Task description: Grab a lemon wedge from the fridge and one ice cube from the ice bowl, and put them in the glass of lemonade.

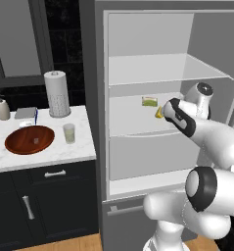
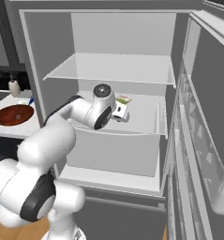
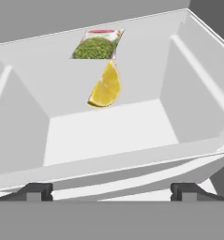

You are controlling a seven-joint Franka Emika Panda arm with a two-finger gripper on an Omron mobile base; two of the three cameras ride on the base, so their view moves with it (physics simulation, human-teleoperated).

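Down at six o'clock in the hand view, gripper [image 3: 111, 191] spread wide, fingertips [image 3: 36, 191] far apart with nothing between them, released and ready. Held level with the middle fridge shelf, most likely so the fingers can slide straight in over the front lip rather than drop from above, where the clear shelf overhead leaves little room. Just past that lip, bare white shelf floor. Further in, toward twelve o'clock, lemon wedge [image 3: 105, 88] lying on its side, pointed end away from the hand, near the centre line between the tips, so lined up fairly well for a straight reach, though not yet between them. Right behind the wedge, almost touching its far tip, a green food packet [image 3: 96, 47] upright on the shelf; worth keeping the fingers short of it, judging by how close the two sit. From the left base view, fridge [image 1: 152, 147] standing open, wrist pushed in at about three o'clock with the wedge peeking out yellow just beside it. Away at nine o'clock on the marble counter [image 1: 6, 162], glass of lemonade [image 1: 69, 133] upright just beside the ice bowl [image 1: 29, 139], at the bowl's three o'clock, probably parked close so both drops come in one stop. Pale speck inside the bowl, likely ice, too small to tell apart. Paper-towel roll [image 1: 57, 93] behind, soap dispenser [image 1: 2, 108] further back at ten o'clock.
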